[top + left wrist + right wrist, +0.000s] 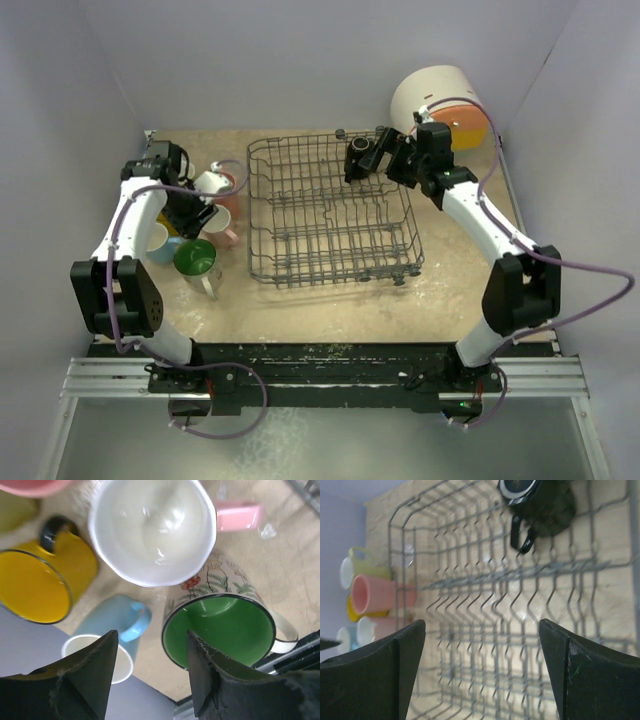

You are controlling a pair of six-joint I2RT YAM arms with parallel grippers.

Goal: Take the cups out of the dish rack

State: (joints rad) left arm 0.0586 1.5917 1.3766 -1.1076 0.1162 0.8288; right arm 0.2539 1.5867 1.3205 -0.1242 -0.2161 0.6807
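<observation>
Beige tabletop [330, 312] from above: the dish rack [320, 270] sits mid-frame, a black cup [360, 158] in its upper right corner, the right gripper [388, 160] just beside it. Left of the rack a cluster of cups [212, 183], the left gripper [197, 215] over them. Left wrist view now: fingers parted, holding nothing, above a green-lined floral mug [220, 630] and a light blue cup [112, 622]. Right wrist view: fingers spread wide, empty, rack wires below, black cup at upper right
</observation>
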